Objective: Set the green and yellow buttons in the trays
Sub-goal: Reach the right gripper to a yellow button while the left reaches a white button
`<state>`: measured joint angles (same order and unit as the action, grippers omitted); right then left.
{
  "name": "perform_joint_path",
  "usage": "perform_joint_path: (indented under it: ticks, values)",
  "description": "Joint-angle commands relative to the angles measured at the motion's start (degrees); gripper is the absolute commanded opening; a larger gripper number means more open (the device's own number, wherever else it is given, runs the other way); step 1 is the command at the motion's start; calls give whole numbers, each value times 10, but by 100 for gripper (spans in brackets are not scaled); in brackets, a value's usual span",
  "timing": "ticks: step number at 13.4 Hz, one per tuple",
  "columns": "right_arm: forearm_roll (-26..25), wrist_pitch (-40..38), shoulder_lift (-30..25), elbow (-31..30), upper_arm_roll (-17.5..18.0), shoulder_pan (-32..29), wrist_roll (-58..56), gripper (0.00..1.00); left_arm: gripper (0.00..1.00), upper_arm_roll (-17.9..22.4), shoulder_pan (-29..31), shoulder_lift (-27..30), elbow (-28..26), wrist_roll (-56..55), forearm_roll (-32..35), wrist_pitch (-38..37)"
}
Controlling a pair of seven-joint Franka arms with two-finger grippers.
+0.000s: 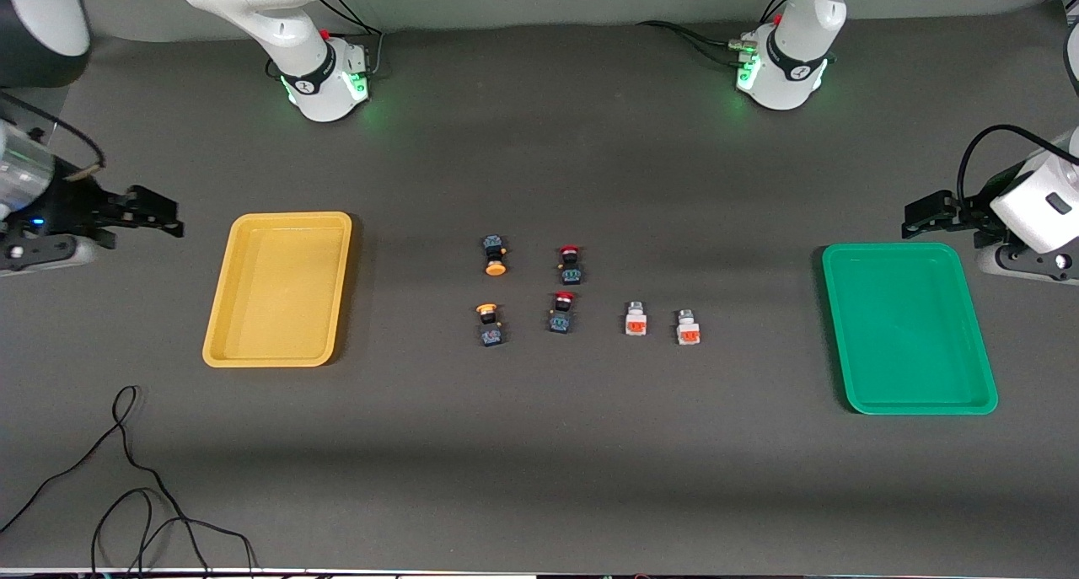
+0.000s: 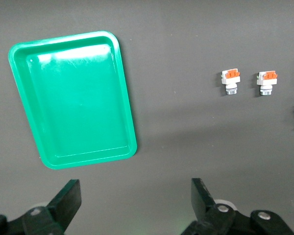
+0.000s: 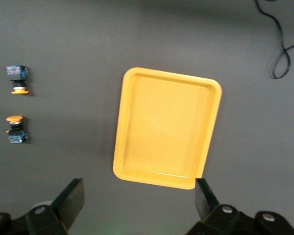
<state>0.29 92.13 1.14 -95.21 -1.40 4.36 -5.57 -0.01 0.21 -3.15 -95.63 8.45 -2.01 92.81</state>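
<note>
Two dark-bodied buttons with yellow-orange caps point(image 1: 494, 255) point(image 1: 490, 324) lie mid-table; both show in the right wrist view point(image 3: 17, 80) point(image 3: 16, 129). Two white-bodied buttons with orange faces point(image 1: 636, 319) point(image 1: 688, 328) lie beside them toward the left arm's end; both show in the left wrist view point(image 2: 231, 81) point(image 2: 266, 83). The yellow tray point(image 1: 278, 288) point(image 3: 167, 127) is empty at the right arm's end. The green tray point(image 1: 909, 328) point(image 2: 73, 98) is empty at the left arm's end. My left gripper point(image 1: 927, 212) point(image 2: 135, 200) waits open above the table beside the green tray. My right gripper point(image 1: 156, 212) point(image 3: 138, 200) moves open beside the yellow tray.
Two dark-bodied switches with red caps point(image 1: 570, 263) point(image 1: 562, 311) lie between the yellow-capped and the white-bodied buttons. A loose black cable point(image 1: 135, 478) lies near the front edge at the right arm's end and shows in the right wrist view point(image 3: 279, 44). The arm bases point(image 1: 324, 82) point(image 1: 784, 73) stand farthest from the camera.
</note>
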Motion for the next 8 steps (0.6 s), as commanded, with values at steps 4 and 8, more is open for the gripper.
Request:
perform_joint_path:
  ticks: [4,8]
  values:
    - [19,49,5,-36,-3,161,164,100,99,-1,3,11,-7,13,-2,-8]
    - [24,112,44,-38,-3,292,290,100,99,-2,2,10,-6,17,-3,-8]
